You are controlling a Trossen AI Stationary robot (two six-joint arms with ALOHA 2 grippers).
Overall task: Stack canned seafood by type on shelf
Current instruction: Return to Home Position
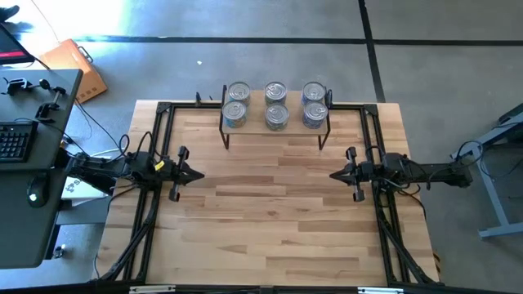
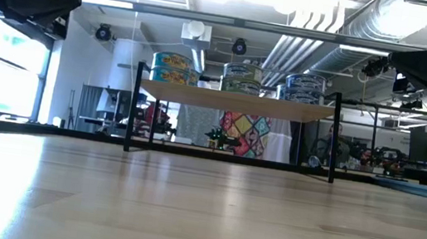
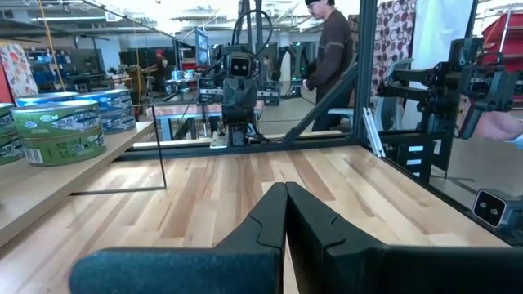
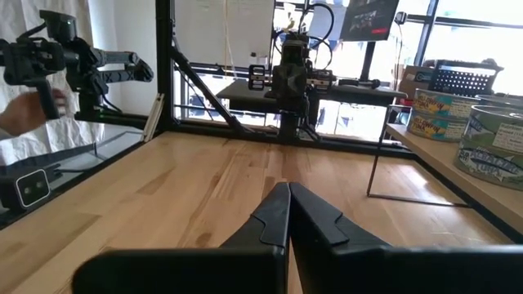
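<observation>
Several tins of canned seafood (image 1: 275, 104) stand in six stacks on the shelf (image 1: 275, 124), a small wooden-topped rack on thin black legs at the table's far edge. In the low view the stacks (image 2: 242, 77) rest on the shelf top (image 2: 237, 102). My left gripper (image 1: 198, 174) hovers shut at the table's left side, pointing toward the right. My right gripper (image 1: 335, 174) hovers shut at the right side, pointing left. Neither holds anything. The left wrist view shows green and blue tins (image 3: 61, 129); the right wrist view shows yellow and green tins (image 4: 466, 122).
A black frame (image 1: 163, 110) runs around the table's sides. A desk with a keyboard (image 1: 12, 139) stands beyond the left edge. A person (image 3: 331, 49) stands in the room behind the right side. Bare tabletop (image 1: 274, 212) lies between the arms.
</observation>
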